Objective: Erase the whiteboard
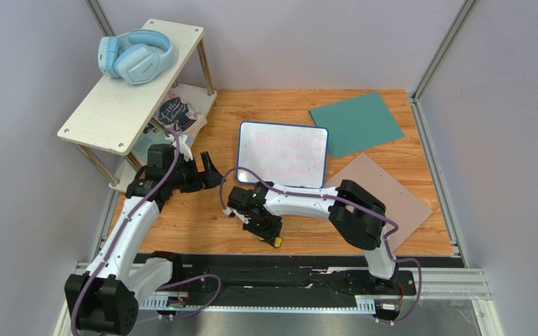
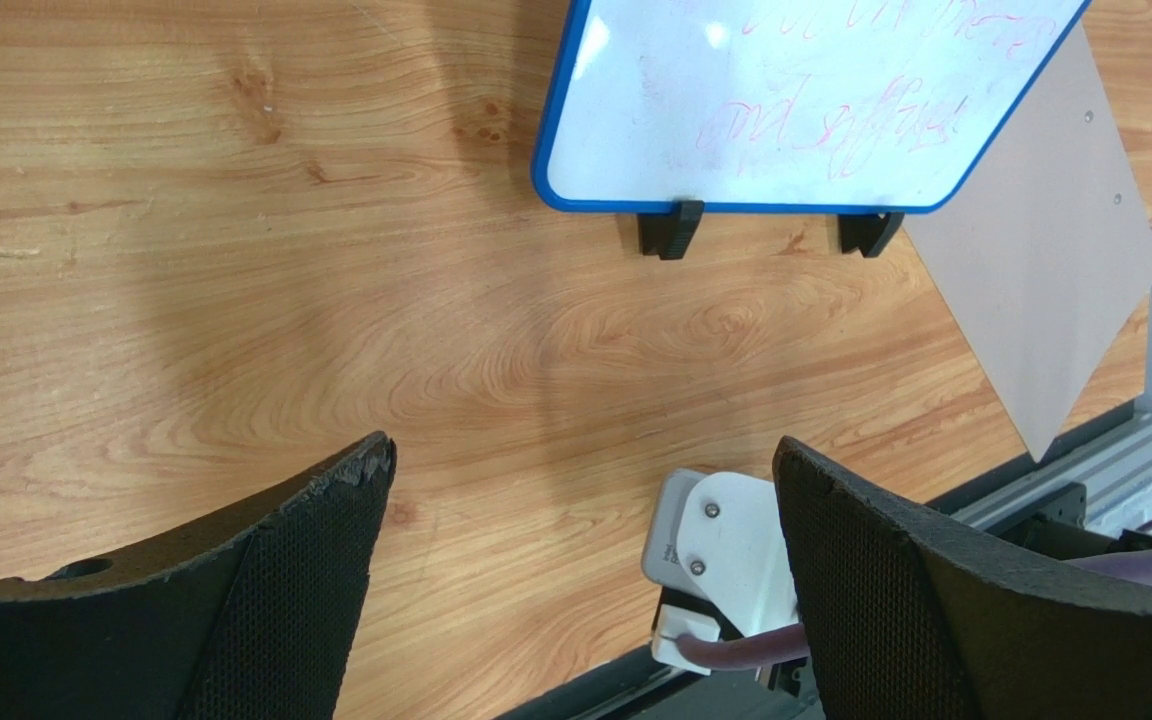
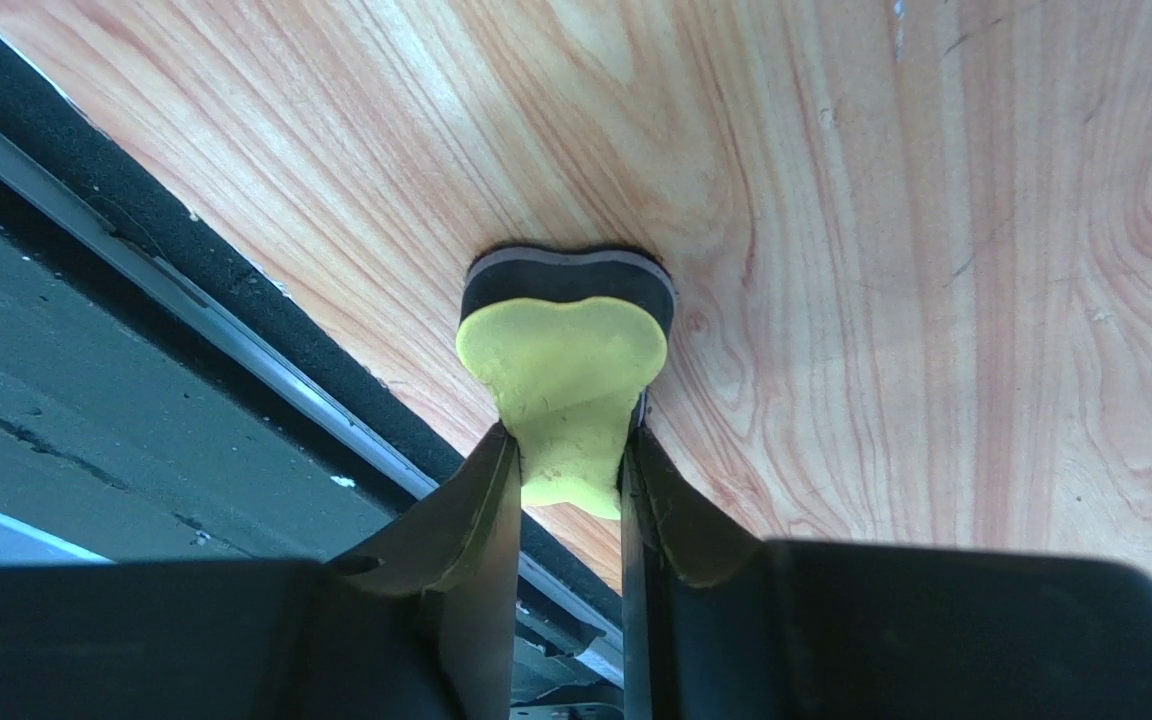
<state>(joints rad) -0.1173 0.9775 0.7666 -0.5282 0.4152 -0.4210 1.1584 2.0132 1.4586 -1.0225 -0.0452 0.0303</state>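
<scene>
The whiteboard [image 1: 283, 154], its pink scribbles unwiped, stands mid-desk [image 1: 180, 217] with a teal sheet [image 1: 356, 122] just beside its far right corner and a grey-brown sheet [image 1: 384, 196] at its right edge. The right claw [image 3: 567, 450] is clenched on a yellow eraser [image 3: 564, 360] near the desk's front edge, its arm crossing the board's near rim. The left claw [image 2: 582, 458] is spread wide left of the board, by a shelf [image 1: 128, 84] carrying headphones [image 1: 135, 56].

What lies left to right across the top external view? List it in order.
Blue headphones → left gripper → whiteboard → grey-brown sheet.
</scene>
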